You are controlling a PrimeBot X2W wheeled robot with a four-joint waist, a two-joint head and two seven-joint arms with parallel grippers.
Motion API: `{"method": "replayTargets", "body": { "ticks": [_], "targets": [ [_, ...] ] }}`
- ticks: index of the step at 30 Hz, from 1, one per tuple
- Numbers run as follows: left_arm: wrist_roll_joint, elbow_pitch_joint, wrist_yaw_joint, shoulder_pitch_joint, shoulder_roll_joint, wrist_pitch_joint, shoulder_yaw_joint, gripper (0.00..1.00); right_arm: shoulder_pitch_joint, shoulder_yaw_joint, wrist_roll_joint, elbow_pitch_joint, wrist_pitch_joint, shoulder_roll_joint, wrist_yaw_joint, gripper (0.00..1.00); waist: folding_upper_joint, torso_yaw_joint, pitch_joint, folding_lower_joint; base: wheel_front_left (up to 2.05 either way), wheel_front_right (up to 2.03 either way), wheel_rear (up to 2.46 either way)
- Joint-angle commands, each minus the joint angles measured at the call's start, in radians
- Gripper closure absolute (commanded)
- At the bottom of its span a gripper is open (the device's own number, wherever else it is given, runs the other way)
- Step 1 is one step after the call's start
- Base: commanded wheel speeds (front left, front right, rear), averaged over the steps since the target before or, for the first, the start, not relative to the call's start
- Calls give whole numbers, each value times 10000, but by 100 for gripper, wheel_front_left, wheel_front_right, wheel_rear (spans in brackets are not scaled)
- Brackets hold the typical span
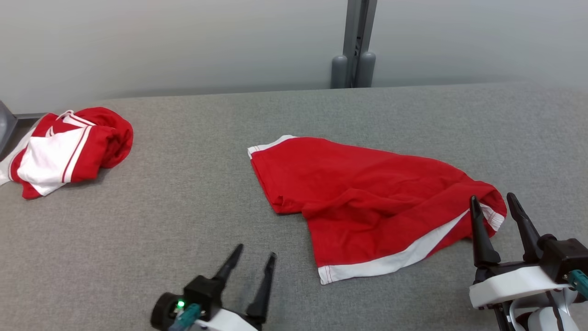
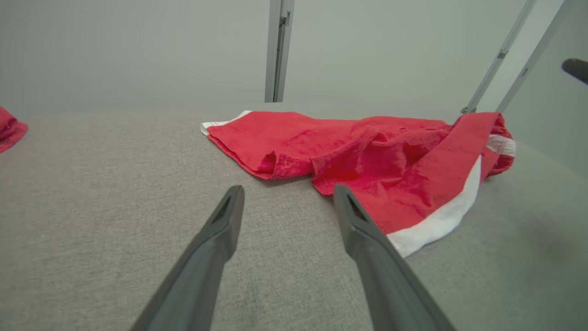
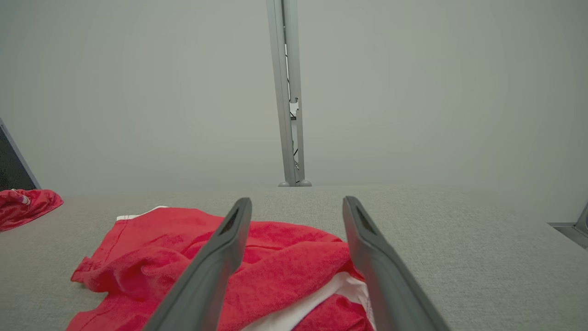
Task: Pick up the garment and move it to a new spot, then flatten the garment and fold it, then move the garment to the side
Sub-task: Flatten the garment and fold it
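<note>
Lying rumpled, red garment (image 1: 367, 197), right hand (image 1: 492, 197) spread wide at its corner, perhaps touching, left hand (image 1: 256, 251) wide, apart

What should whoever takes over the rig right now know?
Left gripper: open, empty, over bare table, short of the garment.
Right gripper: open, empty, jaws at the garment's right end; contact unclear.
Garment: mid-table, rumpled, partly spread, white band toward the robot. A red-and-white bundle sits at the table's far left.
Done: unclear whether the garment has had its first move.
Left: flatten, fold, move aside.
</note>
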Motion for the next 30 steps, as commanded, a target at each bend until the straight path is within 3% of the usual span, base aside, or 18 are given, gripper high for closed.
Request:
{"method": "replayTargets", "body": {
  "ticks": [1, 10, 22, 24, 26, 27, 28, 30],
  "targets": [
    [-191, 244, -121, -267, 38, -15, -306, 0, -56, -44, -74, -21, -50, -74, 1, 0, -1, -88, 106, 0, 0, 0, 0],
    [-1820, 1854, -633, -1481, 46, 653, -2772, 0, -419, 42, -101, -28, -50, -73, 1, 0, -1, -489, 664, 0, 0, 0, 0],
    [-3607, 3124, -167, -2634, 43, 454, -4508, 0, -654, -28, -80, -78, -50, -53, 1, 0, -1, -1041, 1011, 0, 0, 0, 0],
    [-3866, 3176, -132, -2749, 44, 362, -4688, 30, -647, -55, -75, -101, -50, -50, 1, 0, -1, -1082, 1029, 0, 0, 0, 0],
    [-4044, 3220, -83, -2867, 46, 258, -4851, 74, -640, -98, -100, -112, -50, -47, 1, 0, -1, -1103, 1039, 0, 0, 0, 0],
    [-4044, 3220, -83, -2867, 46, 258, -4851, 74, -640, -98, -100, -112, -50, -47, 1, 0, -1, -1103, 1039, 0, 0, 0, 0],
    [-4113, 3235, -59, -2922, 44, 229, -4928, 100, -634, -119, -109, -110, -50, -44, 1, 0, -1, -1107, 1042, 0, 0, 0, 0],
    [-4245, 3275, -36, -2993, 41, 152, -5064, 100, -600, -172, -102, -115, -50, -41, 1, 0, -1, -1097, 1045, 0, 0, 0, 0]
  ]
}}
